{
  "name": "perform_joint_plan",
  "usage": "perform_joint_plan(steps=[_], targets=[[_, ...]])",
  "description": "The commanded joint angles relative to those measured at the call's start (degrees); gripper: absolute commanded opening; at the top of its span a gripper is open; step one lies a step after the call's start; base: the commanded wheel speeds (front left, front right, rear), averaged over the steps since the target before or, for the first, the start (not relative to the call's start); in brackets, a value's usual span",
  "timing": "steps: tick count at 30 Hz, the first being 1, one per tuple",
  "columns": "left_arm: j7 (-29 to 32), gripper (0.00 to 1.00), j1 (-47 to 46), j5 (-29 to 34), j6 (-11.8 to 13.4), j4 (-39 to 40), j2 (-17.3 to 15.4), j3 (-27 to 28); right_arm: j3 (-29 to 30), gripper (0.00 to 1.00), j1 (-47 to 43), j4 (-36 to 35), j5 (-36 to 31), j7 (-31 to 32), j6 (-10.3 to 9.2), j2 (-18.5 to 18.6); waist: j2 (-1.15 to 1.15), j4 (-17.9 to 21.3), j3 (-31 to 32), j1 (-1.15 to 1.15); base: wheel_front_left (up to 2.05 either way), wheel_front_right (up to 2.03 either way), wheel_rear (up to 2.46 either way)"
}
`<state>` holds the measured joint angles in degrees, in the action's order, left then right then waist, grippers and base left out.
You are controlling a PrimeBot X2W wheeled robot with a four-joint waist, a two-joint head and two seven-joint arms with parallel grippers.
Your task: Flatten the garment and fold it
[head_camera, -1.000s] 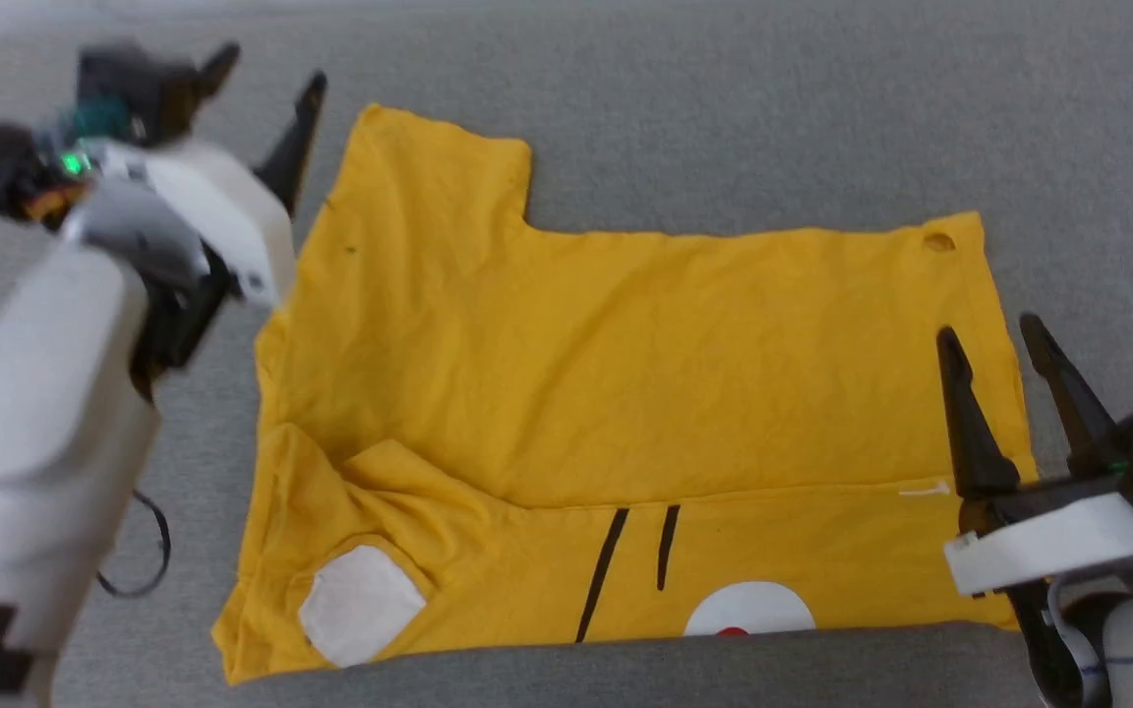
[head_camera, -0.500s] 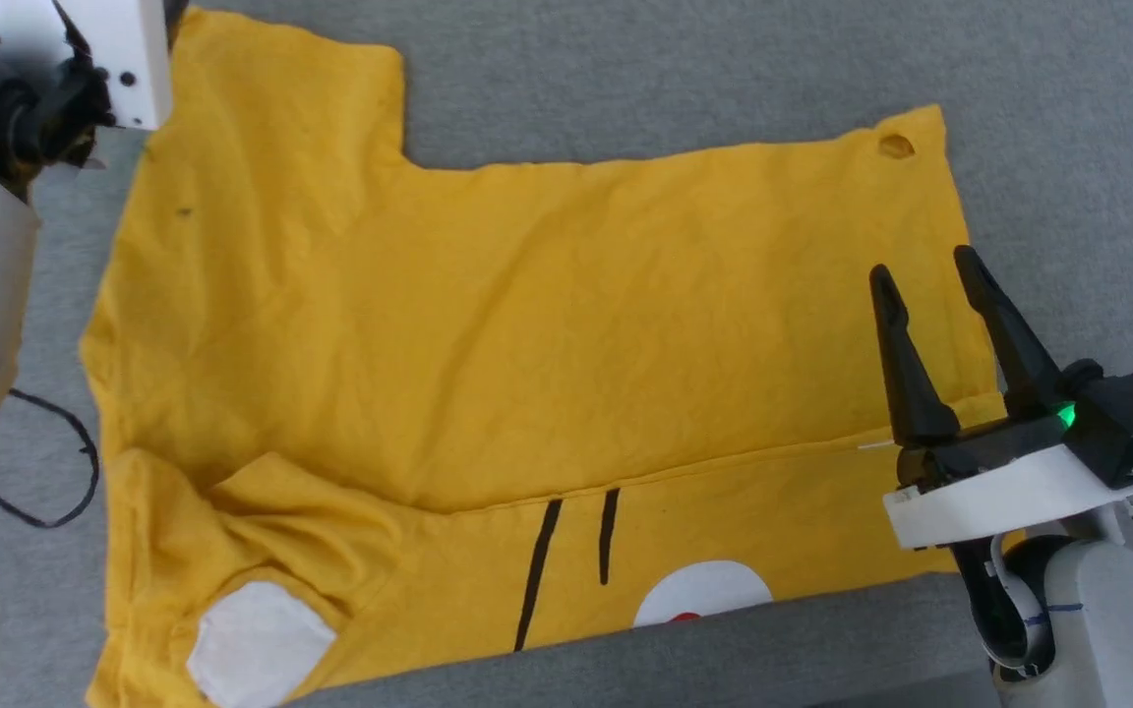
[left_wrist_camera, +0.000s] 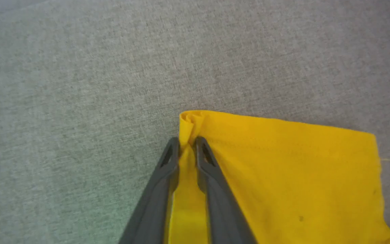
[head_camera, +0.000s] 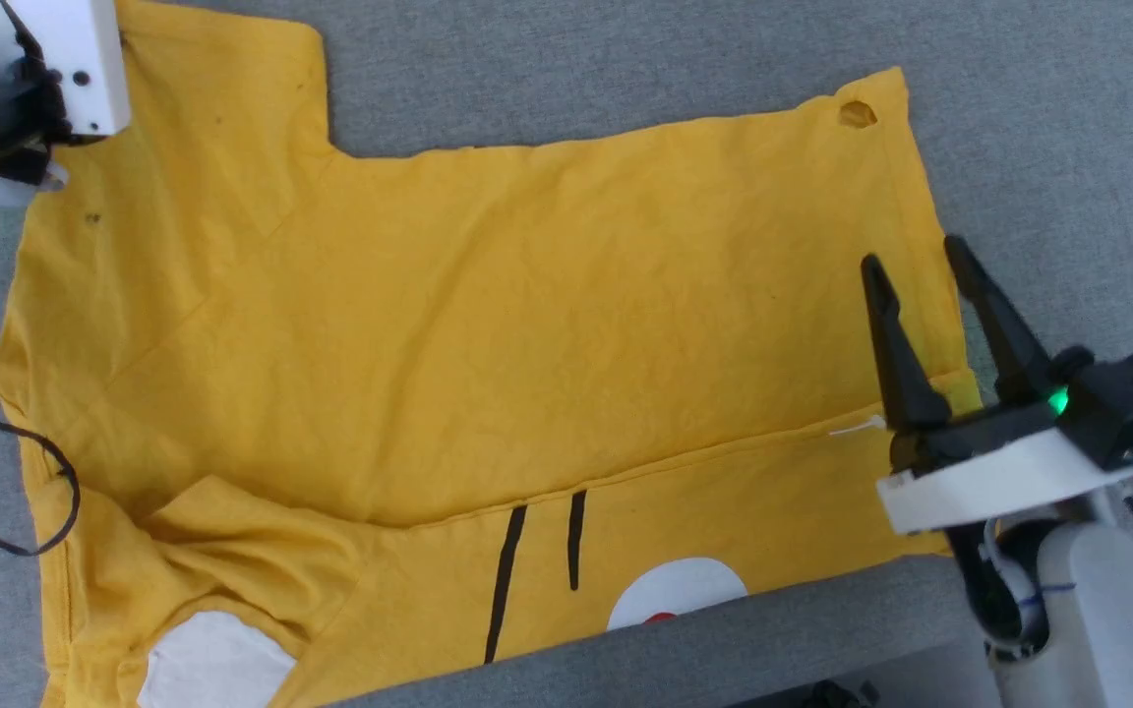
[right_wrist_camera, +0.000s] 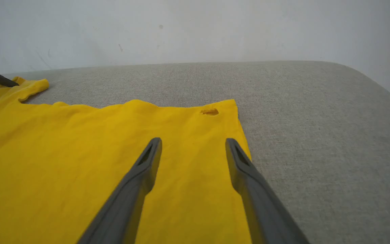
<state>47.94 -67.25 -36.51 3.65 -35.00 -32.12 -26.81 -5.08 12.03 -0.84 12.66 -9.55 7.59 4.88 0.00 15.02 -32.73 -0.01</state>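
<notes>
Garment (head_camera: 527,295) x1: 2 black lines (head_camera: 506,585), 2 white patches (head_camera: 677,592).

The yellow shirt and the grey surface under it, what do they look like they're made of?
Yellow shirt: looks like thin, matte knit fabric, probably cotton. It creases softly, bunches at the sleeve corner and has a small hole. Grey surface: seems to be woven upholstery cloth, matte, with a fine heathered weave. What lies beneath it cannot be told.

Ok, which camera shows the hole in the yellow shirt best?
The right wrist view: the hole sits close, just beyond the open right tool, at a corner of the garment. The head view shows it smaller, toward the top right.
</notes>
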Motion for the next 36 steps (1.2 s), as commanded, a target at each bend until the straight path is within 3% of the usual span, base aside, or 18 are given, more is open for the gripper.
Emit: perform_joint_plan(steps=[1, 7, 17, 23, 24, 25, 27, 31, 36], targets=[[1.33, 0.00, 3.40, -0.72, 0.27, 0.23, -0.10, -0.67, 0.31, 1.00, 2.35, -0.13, -0.28, 0.41, -0.10, 0.50, 0.00, -0.29, 0.03, 0.01, 0.00, 0.00, 0.00], [1.28, 0.00, 4.96, -0.81, 0.76, 4.90, -0.86, -0.86, 3.70, 1.00, 12.28, 1.50, -2.90, 5.70, -0.10, 1.65, 0.00, -1.01, 0.03, 0.01, 0.00, 0.00, 0.00], [1.11, 0.00, 4.87, -1.22, 0.92, 9.39, -0.12, -1.37, 9.97, 1.00, 29.36, 16.82, -4.03, 36.76, -0.10, 0.06, 0.00, -3.08, -0.96, 0.01, 0.00, 0.00, 0.00], [0.02, 0.00, 4.59, -1.43, 0.30, 10.02, 0.04, -1.48, 10.19, 1.00, 34.22, 21.63, -4.98, 49.88, -0.10, -0.57, 0.00, -3.87, -1.47, 0.01, 0.00, 0.00, 0.00], [-0.21, 0.00, 4.71, -1.50, 0.22, 10.08, 0.15, -1.52, 10.44, 0.65, 34.51, 22.10, -5.25, 52.10, -0.10, -0.61, 0.00, -4.04, -1.45, 0.01, 0.00, 0.00, 0.00], [-0.44, 0.00, 4.84, -1.55, 0.15, 10.16, 0.26, -1.58, 10.76, 0.39, 34.72, 22.30, -5.80, 54.06, -0.10, -0.61, 0.00, -4.20, -1.43, 0.01, 0.00, 0.00, 0.00], [-0.98, 0.00, 5.06, -1.72, -0.11, 10.36, 0.54, -1.68, 11.17, 0.04, 34.93, 21.96, -6.80, 56.91, -0.10, -0.53, 0.00, -4.50, -1.36, 0.01, 0.00, 0.00, 0.00], [-5.78, 0.00, 5.59, -0.86, -1.16, 11.31, 0.61, -1.65, 11.39, 0.00, 33.94, 19.66, -7.41, 57.73, -0.10, -0.55, 0.00, -4.99, -0.28, 0.01, 0.00, 0.00, 0.00], [-21.75, 0.00, 9.65, 0.66, -2.52, 13.52, 1.49, 0.04, 10.54, 0.00, 30.08, 16.07, -6.29, 48.78, -0.10, 0.14, 0.00, -6.17, 3.18, 0.01, 0.00, 0.00, 0.00]])
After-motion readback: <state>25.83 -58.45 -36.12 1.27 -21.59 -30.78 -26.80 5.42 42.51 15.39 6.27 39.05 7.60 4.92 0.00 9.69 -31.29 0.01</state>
